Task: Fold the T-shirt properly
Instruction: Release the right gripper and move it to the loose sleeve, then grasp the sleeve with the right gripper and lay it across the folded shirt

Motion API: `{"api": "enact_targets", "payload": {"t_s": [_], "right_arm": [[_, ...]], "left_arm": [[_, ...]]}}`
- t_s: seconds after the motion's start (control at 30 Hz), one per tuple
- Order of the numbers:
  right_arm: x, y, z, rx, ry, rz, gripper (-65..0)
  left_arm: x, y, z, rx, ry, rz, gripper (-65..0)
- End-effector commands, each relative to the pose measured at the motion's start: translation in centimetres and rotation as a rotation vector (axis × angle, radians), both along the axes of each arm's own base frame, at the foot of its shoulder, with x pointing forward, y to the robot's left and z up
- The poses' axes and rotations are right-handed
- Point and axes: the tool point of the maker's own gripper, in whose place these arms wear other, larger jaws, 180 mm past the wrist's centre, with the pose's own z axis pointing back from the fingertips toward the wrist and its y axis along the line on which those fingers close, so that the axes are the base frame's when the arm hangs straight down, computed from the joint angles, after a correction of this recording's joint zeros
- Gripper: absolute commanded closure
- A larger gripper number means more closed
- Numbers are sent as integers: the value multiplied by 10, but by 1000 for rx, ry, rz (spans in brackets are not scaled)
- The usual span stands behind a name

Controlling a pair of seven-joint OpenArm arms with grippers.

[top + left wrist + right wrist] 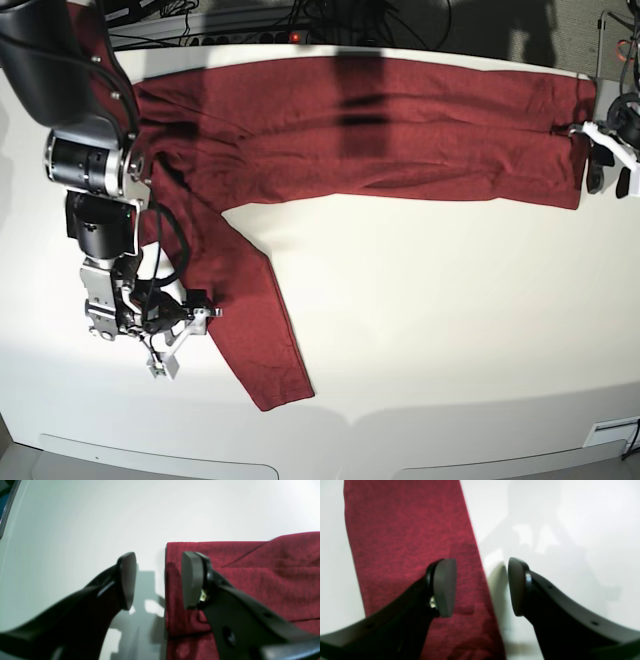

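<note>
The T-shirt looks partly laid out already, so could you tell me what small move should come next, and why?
Probably lower both open grippers and close them on the cloth edges. The left gripper straddles the hem edge of the T-shirt, one pad over cloth and one over the table. The right gripper straddles the sleeve's edge the same way. Neither holds anything yet.

T-shirt flat on table, far side.

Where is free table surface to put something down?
The table is bare in front of the shirt and right of its sleeve. The far edge is covered by cloth, with a tool at each end.
</note>
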Motion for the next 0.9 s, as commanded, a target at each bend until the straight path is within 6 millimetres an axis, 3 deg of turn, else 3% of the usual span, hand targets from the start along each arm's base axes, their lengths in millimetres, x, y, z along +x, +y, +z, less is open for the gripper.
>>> {"api": "enact_targets", "payload": {"t_s": [0.0,0.13,0.43,0.53,0.7,0.87], "right_arm": [[20,-2,23,6,-63,-7,-330],[12,3,13,14,-21,-5,-303],[6,20,1,-28,9,49,-1],[2,18,-6,-84,9,81,0],[12,21,5,-73,-34,89,0],[22,53,31,45,-84,208,0]], "left_arm": [[9,4,16,13,-50,-7,-288],[9,4,16,14,-51,-7,-288],[9,4,16,14,-51,-7,-288],[9,4,16,14,-50,-7,-288],[9,4,16,14,-50,-7,-288],[9,4,16,14,-51,-7,-288]]}}
